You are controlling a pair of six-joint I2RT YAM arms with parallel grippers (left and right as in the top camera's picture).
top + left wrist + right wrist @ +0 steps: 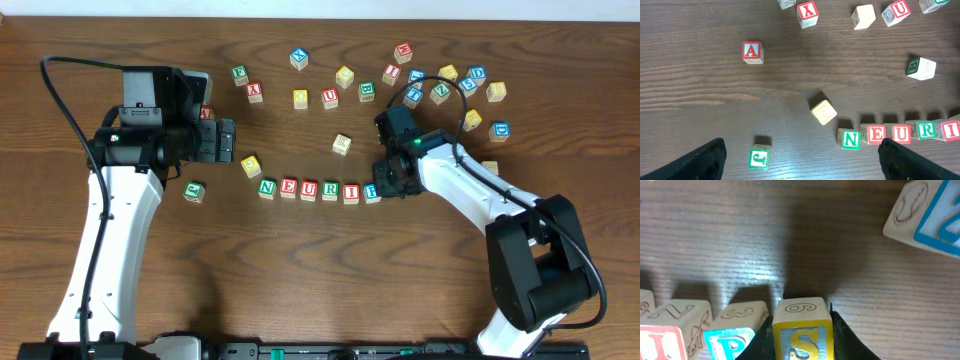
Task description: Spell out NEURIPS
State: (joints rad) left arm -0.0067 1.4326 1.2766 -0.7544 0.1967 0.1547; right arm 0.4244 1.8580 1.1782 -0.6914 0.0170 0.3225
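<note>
On a dark brown wood-grain tabletop (300, 270), small wooden alphabet cubes are set in a row, close side by side: a green N cube (267, 187), red E cube (288, 188), red U cube (309, 189), green R cube (330, 190), red I cube (351, 192) and blue P cube (372, 192). Just beside the P, a yellow-faced wooden S cube (802, 332), a 6 engraved on its top, is clamped by the right hand (388, 183). The left hand (230, 141) is held wide open above the tabletop, left of the row.
</note>
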